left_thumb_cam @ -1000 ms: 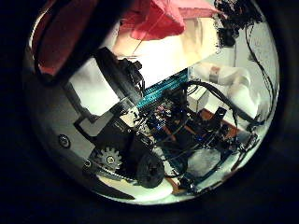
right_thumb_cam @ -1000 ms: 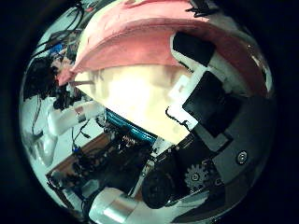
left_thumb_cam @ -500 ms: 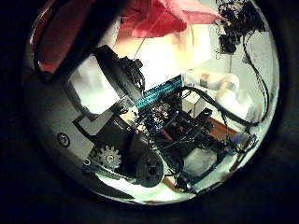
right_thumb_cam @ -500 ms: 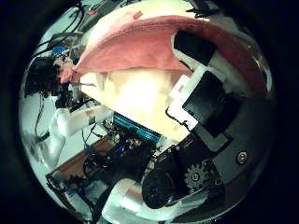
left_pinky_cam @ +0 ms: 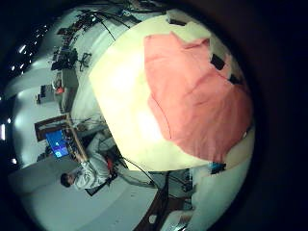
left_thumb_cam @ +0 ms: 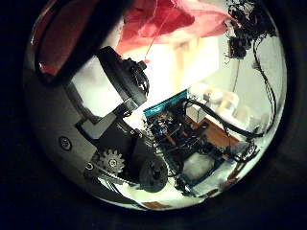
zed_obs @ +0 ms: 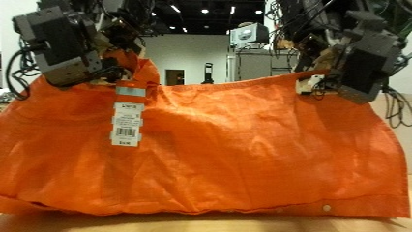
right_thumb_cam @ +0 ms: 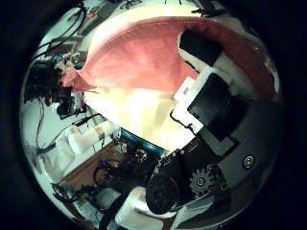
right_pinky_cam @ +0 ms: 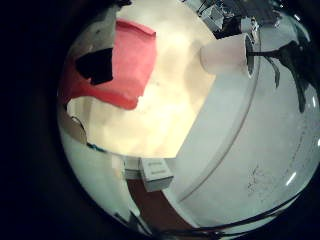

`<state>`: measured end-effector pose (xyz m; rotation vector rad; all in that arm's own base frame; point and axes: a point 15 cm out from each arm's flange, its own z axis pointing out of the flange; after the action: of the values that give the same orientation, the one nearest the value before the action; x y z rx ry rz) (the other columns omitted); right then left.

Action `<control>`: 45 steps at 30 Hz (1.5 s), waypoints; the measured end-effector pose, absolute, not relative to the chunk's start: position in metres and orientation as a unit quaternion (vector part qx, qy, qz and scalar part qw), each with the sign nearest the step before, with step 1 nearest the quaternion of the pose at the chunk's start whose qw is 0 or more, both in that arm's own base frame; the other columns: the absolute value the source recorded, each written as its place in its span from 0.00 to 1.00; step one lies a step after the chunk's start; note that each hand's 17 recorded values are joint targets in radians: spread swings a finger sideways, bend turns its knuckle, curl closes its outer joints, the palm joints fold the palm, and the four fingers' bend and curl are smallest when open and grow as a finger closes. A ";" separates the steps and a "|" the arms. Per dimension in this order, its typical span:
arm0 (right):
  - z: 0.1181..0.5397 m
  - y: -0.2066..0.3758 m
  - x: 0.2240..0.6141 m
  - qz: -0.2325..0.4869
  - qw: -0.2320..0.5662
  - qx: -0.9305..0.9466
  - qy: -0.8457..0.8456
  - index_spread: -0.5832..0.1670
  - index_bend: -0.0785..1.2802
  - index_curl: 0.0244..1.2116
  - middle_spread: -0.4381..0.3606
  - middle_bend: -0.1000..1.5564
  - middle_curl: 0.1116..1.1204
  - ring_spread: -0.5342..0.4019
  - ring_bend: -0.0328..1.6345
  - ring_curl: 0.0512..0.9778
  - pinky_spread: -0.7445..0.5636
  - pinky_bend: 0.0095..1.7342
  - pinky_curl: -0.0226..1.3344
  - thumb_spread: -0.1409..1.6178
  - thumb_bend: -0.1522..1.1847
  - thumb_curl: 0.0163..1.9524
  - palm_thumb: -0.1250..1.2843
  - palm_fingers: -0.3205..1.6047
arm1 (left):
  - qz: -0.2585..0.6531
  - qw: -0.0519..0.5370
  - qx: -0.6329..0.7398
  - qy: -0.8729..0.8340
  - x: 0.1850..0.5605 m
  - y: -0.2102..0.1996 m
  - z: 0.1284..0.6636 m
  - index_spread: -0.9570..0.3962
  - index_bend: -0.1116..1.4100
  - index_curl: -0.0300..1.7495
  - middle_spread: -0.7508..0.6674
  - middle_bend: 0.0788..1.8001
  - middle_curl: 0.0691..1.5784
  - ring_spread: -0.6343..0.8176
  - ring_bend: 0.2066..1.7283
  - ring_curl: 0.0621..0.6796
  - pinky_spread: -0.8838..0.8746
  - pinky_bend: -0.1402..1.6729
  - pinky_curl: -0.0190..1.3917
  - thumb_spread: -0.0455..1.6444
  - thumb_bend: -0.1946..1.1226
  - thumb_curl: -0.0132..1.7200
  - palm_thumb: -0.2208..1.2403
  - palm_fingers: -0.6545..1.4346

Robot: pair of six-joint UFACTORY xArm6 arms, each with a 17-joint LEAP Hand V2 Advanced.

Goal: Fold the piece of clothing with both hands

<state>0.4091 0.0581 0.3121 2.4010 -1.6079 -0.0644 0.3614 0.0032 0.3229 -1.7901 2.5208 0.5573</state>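
An orange garment [zed_obs: 219, 145] hangs spread out like a curtain between my two hands, its lower hem reaching down to the table [zed_obs: 193, 223]. A white tag [zed_obs: 127, 118] dangles near its upper corner by my left hand [zed_obs: 74, 43], which is shut on that corner. My right hand [zed_obs: 350, 64] is shut on the opposite upper corner. In the left thumb side palm view the cloth [left_thumb_cam: 163, 19] runs past a curled finger [left_thumb_cam: 123, 75]. The right thumb side palm view shows the cloth [right_thumb_cam: 134, 57] beside another finger [right_thumb_cam: 206, 67]. From the left little finger side the garment [left_pinky_cam: 192, 91] drapes over the pale table [left_pinky_cam: 111, 96].
A white cylinder [right_pinky_cam: 228, 52] stands on the pale table [right_pinky_cam: 185, 110] in the right little finger side palm view, and a small white box [right_pinky_cam: 155, 175] sits off the table's edge. Benches with equipment surround the table.
Both thumb side palm views have shifted, so the hands have moved with the cloth. The cloth stays gripped in both hands and looks pulled tauter.
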 end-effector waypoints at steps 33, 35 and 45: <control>0.174 0.064 0.576 -0.002 0.097 0.780 -0.618 0.32 0.29 0.56 0.32 0.63 0.55 0.28 0.86 0.64 0.23 0.69 0.61 0.86 0.10 0.19 0.57 0.44 | 0.142 -0.024 -0.647 0.749 0.540 0.037 0.199 0.50 0.22 0.43 0.36 0.26 0.34 0.23 0.38 0.69 0.55 0.33 0.13 0.77 0.12 0.16 0.45 0.39; 0.184 0.065 0.584 0.003 0.072 0.777 -0.626 0.31 0.27 0.53 0.32 0.56 0.52 0.30 0.81 0.61 0.22 0.65 0.59 0.88 0.10 0.17 0.54 0.32 | 0.121 -0.031 -0.662 0.739 0.542 0.037 0.204 0.57 0.18 0.41 0.44 0.17 0.30 0.30 0.37 0.68 0.58 0.36 0.15 0.75 0.12 0.16 0.42 0.34; 0.293 0.034 0.596 0.049 -0.021 0.754 -0.654 0.32 0.35 0.44 0.48 0.41 0.37 0.55 0.51 0.37 0.66 0.37 0.43 0.92 0.11 0.12 0.45 0.17 | 0.047 0.017 -0.686 0.726 0.539 0.041 0.291 0.72 0.17 0.30 0.76 0.04 0.18 0.67 0.22 0.46 0.75 0.36 0.18 0.70 0.13 0.15 0.31 0.26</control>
<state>0.5960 0.0336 0.2932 2.4021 -2.0844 0.1573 0.5390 0.0407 0.2915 -2.1319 2.2555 0.1452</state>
